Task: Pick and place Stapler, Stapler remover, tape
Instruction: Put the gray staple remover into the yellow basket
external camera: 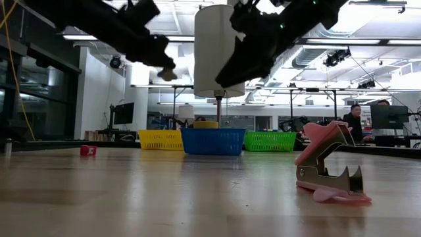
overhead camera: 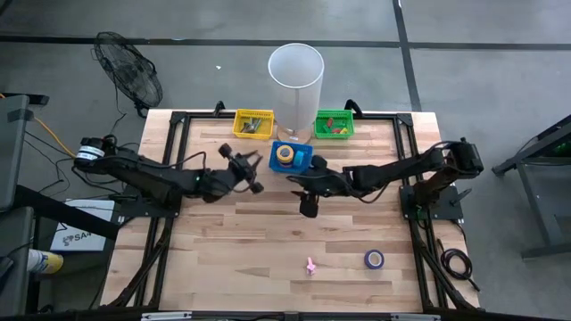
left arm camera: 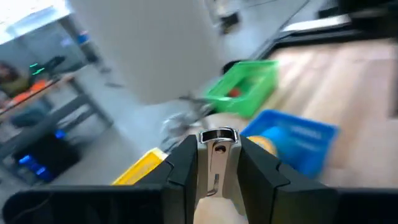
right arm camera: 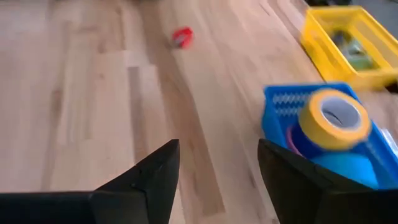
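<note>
A tall white cylinder stands at the table's far edge, between a yellow basket and a green basket. A blue basket sits just in front of it. A black fan lies on the floor beyond the far left corner.

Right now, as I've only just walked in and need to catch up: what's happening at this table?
The left gripper is shut on a stapler, held above the table near the yellow basket. The right gripper is open and empty beside the blue basket, which holds a yellow tape roll. A pink staple remover and a purple tape roll lie on the table's near side.
</note>
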Tool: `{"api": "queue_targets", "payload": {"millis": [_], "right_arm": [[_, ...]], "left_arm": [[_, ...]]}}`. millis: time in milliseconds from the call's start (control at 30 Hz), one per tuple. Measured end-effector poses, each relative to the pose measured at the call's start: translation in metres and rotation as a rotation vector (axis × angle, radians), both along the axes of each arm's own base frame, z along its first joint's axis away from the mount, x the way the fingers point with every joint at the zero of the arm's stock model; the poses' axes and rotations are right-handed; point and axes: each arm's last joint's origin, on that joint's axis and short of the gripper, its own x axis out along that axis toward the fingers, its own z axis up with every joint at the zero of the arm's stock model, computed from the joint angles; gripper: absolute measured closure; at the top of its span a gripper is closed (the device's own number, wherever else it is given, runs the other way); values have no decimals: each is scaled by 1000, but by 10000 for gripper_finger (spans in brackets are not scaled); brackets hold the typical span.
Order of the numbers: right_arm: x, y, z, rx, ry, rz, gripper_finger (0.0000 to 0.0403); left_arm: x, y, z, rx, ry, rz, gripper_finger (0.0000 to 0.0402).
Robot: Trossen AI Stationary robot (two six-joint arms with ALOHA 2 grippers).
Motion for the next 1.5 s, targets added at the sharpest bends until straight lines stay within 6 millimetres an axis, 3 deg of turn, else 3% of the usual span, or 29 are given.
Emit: {"api": "queue_targets", "payload": {"millis": [267,467,800,1067,1500], "right_arm": [[-7,-4,-7,10,67,-159,194],[-8,-4,-8,24,79,-178,194],[-8,-4,-8,37,76,-194,194],[-8,-4,-9,57,72,-201,194],[-8,-4,-9,63,70,-205,194]], "left_arm": [[-5,70,-9,-152,-19,117,320],[-20,122,-12,-283,-91,137,319],[-30,175,-42,-416,-104,187,316],[-32,193,-62,-476,-142,255,295],[-30,195,-59,-436,-179,262,253]]}}
